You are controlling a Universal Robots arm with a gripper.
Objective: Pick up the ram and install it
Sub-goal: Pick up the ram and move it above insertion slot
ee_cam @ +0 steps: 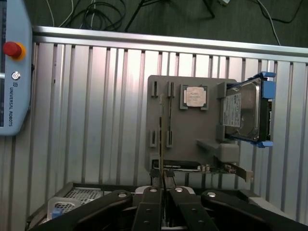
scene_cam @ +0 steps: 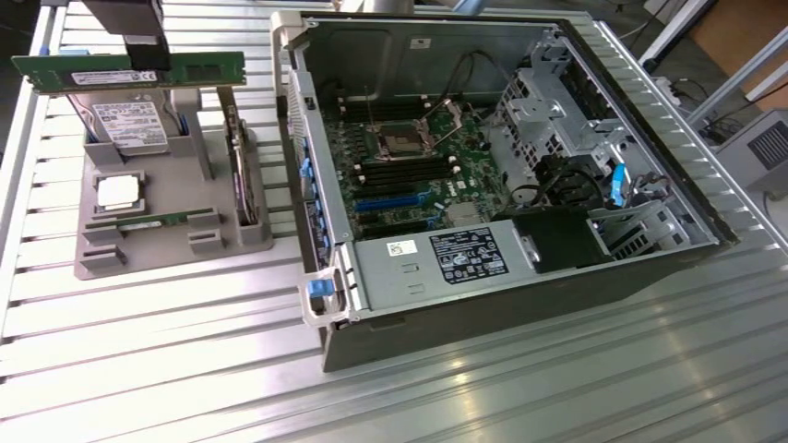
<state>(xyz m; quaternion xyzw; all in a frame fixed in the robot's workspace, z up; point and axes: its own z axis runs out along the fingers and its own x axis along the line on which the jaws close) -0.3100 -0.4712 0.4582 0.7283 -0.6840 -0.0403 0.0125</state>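
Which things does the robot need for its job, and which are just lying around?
Needed: the gripper, the green memory stick it holds, the open computer.

Just lying about: the hard drive, the silver chip, the card, the grey stand they sit in.

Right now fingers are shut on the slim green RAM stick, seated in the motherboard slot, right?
Not seated. Fingers are shut on the slim green RAM stick, held above the grey plastic parts holder, outside the open computer case. Exterior view shows it.

Shiny ribbed metal table [scene_cam: 148, 351], matt grey plastic holder [scene_cam: 136, 254], green circuit-board ram [scene_cam: 99, 74]
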